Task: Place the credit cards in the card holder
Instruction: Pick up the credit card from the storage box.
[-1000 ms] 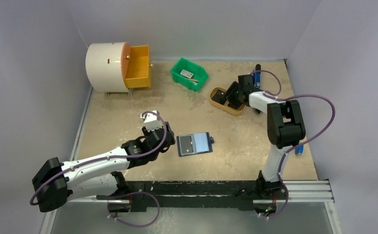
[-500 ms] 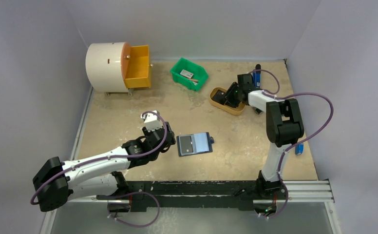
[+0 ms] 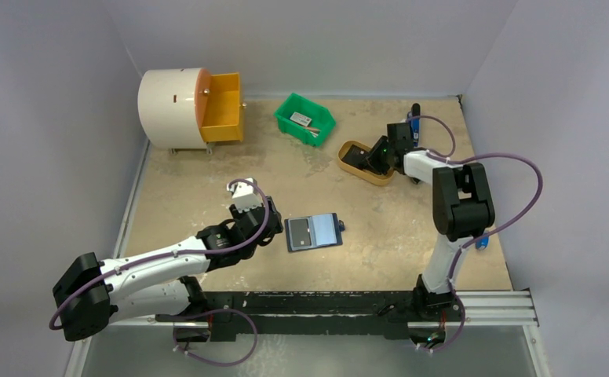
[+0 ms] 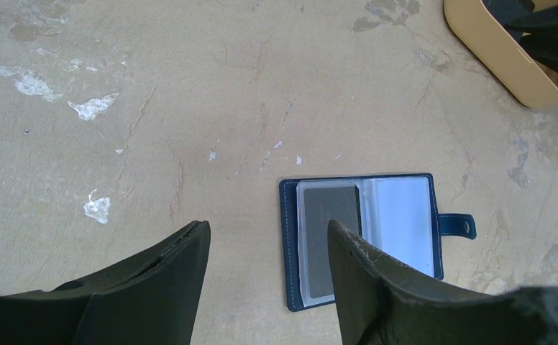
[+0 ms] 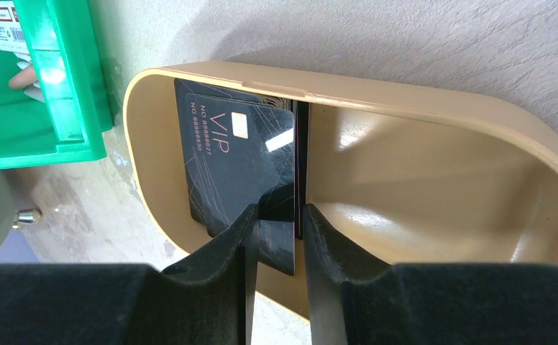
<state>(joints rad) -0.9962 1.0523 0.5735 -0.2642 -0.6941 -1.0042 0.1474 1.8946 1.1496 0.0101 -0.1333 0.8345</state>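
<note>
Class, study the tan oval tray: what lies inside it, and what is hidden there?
Inside the tan tray, black VIP cards lean at one end. One card sits between the tips of the right claw. How many cards are stacked, and the tray floor beneath them, are covered.

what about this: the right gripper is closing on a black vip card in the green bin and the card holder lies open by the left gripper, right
Not quite. The right gripper is closing on the black VIP card in the tan tray, not the green bin beside it, as the right wrist view shows. The card holder does lie open by the left gripper.
</note>
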